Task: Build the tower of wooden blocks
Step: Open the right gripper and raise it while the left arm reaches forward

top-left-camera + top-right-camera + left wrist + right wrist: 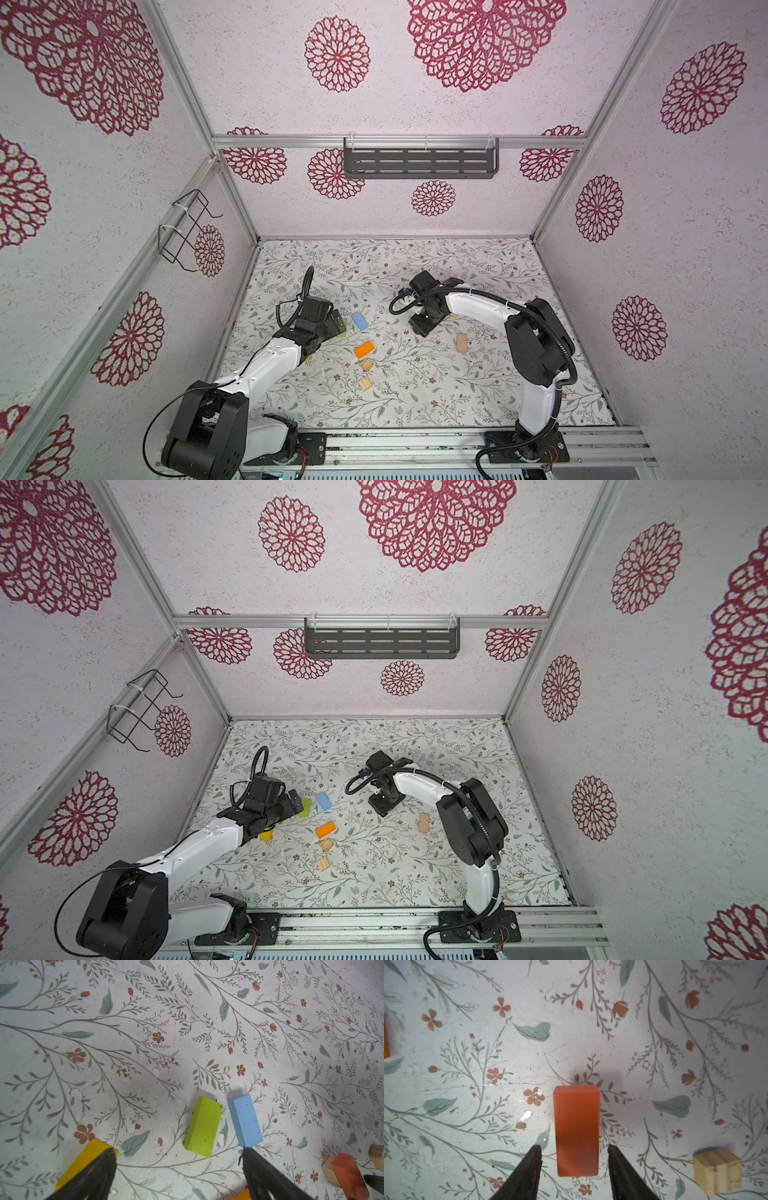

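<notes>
No wood block tower is in view; the wood blocks lie singly on the floral mat. A red-orange block (576,1130) lies flat between the fingers of my right gripper (574,1147), which is open with a gap on each side; in both top views that gripper (420,328) hides it. My left gripper (178,1150) is open and empty. Just beyond its fingertips lie a green block (203,1126) and a light blue block (245,1121). One finger covers part of a yellow block (87,1161). An orange block (364,349) lies mid-mat.
Tan blocks lie at mid-mat (367,365), nearer the front (365,383) and to the right (461,343); another (717,1171) sits beside my right gripper. Patterned walls close in the mat (415,407) on three sides, and a metal rail (415,444) runs along the front.
</notes>
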